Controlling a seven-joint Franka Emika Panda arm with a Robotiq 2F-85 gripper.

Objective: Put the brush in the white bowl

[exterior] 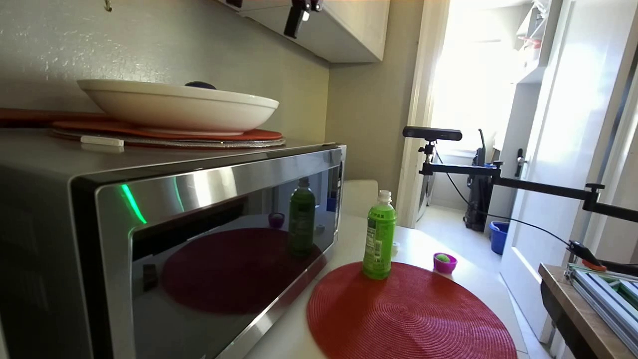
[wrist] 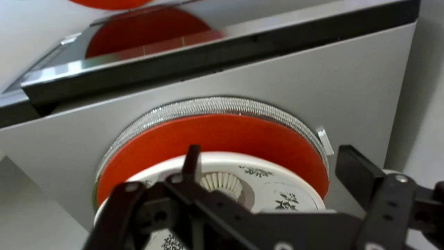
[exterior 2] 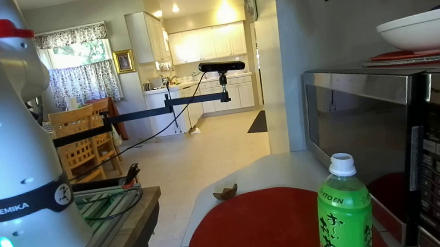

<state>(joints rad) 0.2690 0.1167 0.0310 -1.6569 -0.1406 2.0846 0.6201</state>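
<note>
Microwave (exterior 2: 403, 122), on the bench (exterior 2: 262, 174) toward its wall-side edge, lettered “Panasonic” above a keypad; key legends too small to read. Green bottle (exterior 2: 343, 209), upright, marked “ITO EN” over vertical Japanese script, standing before the microwave and hiding a little of its front in an exterior view. Robot arm (exterior 2: 12, 163), white, black base band reading “ANKA EMIKA” as far as visible. Red mat (exterior 2: 253, 231), round, flat on the bench. Purple cup (exterior: 445, 266), green contents, near the bench's outer edge; brown piece (exterior 2: 226, 192), small, near a bench corner, just beside the mat. White bowl (exterior: 174, 107), dark leaf prints inside, on a red-orange plate (wrist: 229, 133) over a silvery-rimmed mat (wrist: 222, 104), atop the microwave; white bar (wrist: 325, 141) beside these. Brush (wrist: 223, 183) — inside the white bowl, whitish bristles seen in the wrist view, only the dark knob showing over the rim in both exterior views. Gripper (wrist: 272, 154) — fingers spread wide, higher than the bowl and clear of it, one finger hiding part of the brush in the wrist view.
</note>
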